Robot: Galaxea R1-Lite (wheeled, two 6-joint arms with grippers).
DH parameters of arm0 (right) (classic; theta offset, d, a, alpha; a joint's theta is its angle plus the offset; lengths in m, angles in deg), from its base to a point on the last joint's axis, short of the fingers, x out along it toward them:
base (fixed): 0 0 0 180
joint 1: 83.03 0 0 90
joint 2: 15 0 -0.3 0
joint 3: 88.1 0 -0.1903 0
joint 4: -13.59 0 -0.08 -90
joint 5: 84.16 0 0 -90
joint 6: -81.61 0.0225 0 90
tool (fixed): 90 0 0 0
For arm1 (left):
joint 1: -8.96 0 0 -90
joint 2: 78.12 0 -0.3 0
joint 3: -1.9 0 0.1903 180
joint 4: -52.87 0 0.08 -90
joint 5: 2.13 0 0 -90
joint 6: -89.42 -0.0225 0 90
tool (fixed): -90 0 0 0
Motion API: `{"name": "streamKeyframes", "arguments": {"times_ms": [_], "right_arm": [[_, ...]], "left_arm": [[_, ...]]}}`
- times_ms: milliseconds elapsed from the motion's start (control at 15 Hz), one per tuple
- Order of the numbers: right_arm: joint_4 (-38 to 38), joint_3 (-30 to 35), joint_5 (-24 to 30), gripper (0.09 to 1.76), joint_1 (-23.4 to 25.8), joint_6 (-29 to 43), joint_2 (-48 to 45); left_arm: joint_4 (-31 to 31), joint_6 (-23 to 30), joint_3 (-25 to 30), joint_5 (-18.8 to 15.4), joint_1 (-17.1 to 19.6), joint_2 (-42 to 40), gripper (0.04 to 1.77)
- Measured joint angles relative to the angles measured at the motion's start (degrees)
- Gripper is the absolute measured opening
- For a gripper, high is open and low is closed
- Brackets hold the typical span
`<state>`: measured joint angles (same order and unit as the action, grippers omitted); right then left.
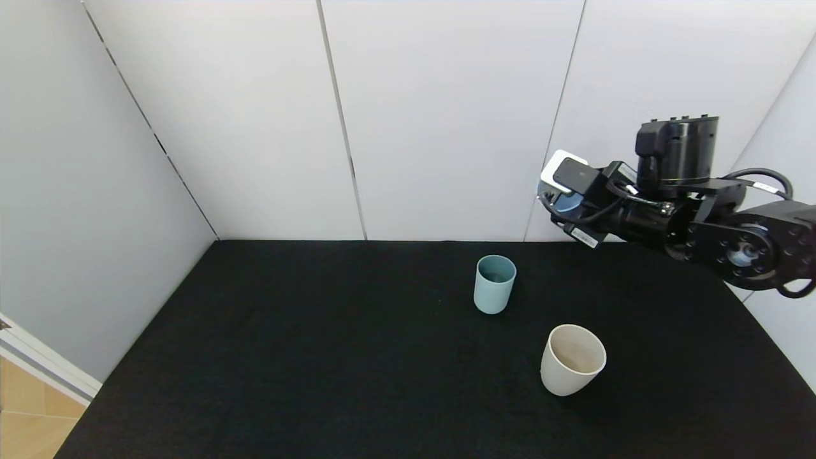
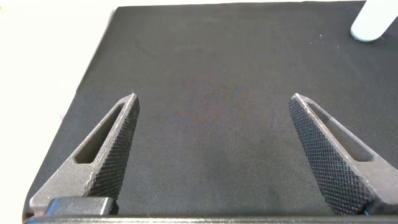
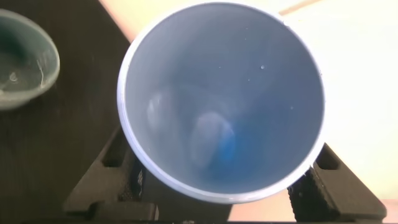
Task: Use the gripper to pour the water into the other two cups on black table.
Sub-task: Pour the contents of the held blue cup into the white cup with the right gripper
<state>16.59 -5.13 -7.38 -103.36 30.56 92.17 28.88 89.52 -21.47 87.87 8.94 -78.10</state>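
The right end effector (image 3: 217,186) is raised at the far right, above the tabletop (image 1: 287,357), its fingers clamped on either side of a light blue cup (image 3: 221,102); the right wrist view looks straight into that cup, and any water in it is too clear to make out. The teal cup (image 1: 495,284) stands upright below the end effector and to its left; the cream cup (image 1: 572,359) stands nearer, slightly right of the teal one and well apart from it. So the teal cup looks like the closer target, and the pour probably calls for a move left and down. The left end effector (image 2: 214,155) hovers well above bare tabletop with its fingers spread wide and holding nothing; the right arm is plainly the nearer to both cups.
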Motion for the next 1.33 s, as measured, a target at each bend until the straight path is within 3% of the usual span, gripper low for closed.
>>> {"name": "streamKeyframes", "arguments": {"times_ms": [667, 1067, 1333], "right_arm": [[-0.37, 17.27, 3.73, 1.27, 5.29, 2.26, -16.37], [-0.72, 24.36, 3.12, 1.27, 5.18, 1.33, -17.86], [-0.8, 27.28, 2.93, 1.27, 6.36, -4.8, -17.86]], "left_arm": [[0.0, 0.01, 0.0, 0.0, 0.02, 0.0, 1.72], [0.0, -0.02, 0.0, 0.0, -0.02, 0.0, 1.72], [0.0, -0.02, 0.0, 0.0, -0.02, 0.0, 1.72]]}}
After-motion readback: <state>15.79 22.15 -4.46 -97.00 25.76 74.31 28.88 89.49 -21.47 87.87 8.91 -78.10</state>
